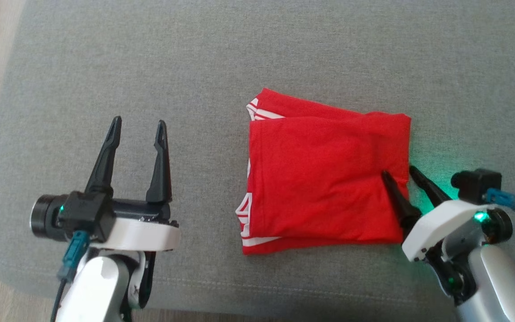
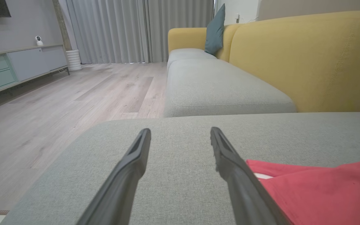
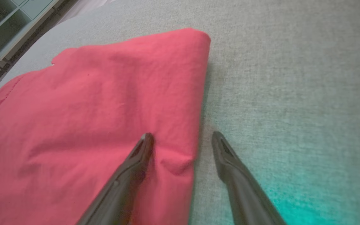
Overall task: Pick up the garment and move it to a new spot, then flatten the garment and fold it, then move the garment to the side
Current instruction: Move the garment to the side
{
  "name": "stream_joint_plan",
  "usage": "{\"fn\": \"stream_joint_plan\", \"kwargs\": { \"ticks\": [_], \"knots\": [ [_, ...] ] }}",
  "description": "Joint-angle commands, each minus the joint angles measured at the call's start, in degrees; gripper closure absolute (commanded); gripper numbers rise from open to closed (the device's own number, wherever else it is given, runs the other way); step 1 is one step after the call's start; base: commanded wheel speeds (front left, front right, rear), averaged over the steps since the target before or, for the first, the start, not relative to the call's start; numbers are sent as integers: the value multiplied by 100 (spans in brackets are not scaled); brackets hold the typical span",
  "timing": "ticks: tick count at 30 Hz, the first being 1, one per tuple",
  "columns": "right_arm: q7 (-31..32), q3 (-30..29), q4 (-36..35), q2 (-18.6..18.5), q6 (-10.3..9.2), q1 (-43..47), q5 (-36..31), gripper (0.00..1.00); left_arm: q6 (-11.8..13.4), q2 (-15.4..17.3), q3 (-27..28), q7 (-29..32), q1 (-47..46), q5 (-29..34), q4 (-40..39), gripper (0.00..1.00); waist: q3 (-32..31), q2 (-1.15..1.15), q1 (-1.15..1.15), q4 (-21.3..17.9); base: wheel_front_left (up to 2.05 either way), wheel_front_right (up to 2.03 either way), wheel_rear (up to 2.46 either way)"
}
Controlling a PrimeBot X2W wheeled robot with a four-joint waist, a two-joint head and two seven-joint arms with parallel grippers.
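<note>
At centre right of the head view, the red garment (image 1: 324, 179) lies folded on the grey cushion (image 1: 195, 67). My right tool (image 1: 397, 170) straddles its right edge, jaws apart; my left tool (image 1: 139, 120) hangs spread. Only the move aside remains, I judge.

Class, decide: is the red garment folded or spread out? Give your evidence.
Folded. The red garment lies as a compact rectangle, with stacked layers showing at its left edge and a rounded crease along its right.

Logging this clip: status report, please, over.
Left gripper open, clear of garment. Right gripper open, astride folded garment's right edge. Nothing in the way.
</note>
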Motion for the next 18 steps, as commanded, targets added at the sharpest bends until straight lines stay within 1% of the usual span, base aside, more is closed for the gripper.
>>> {"fn": "stream_joint_plan", "kwargs": {
  "ticks": [1, 7, 9, 14, 18],
  "knots": [
    [88, 208, -37, -61, -4, -27, 70, 100, -9, 63, 219, -59, -219, 55, -146, 0, 0, 0, 0, -2, 0, 0, 0],
    [-28, 258, -315, -206, -4, -79, 63, 100, 9, 81, 285, -84, -195, 91, -150, 0, 1, 0, 0, -95, 0, 0, 0],
    [-76, 296, -474, -275, -4, -85, 69, 100, 16, 106, 305, -90, -200, 139, -178, 0, 10, 0, 0, -190, 0, 0, 0],
    [-148, 433, -796, -413, -4, -192, 73, 100, -2, 118, 331, -96, -186, 172, -255, 0, 33, 0, 0, -640, 0, 0, 0],
    [-179, 481, -812, -535, -4, -421, 135, 100, -46, 139, 295, -98, -276, 237, -312, 0, 122, 0, 0, -1111, 0, 0, 0]
  ]
}}
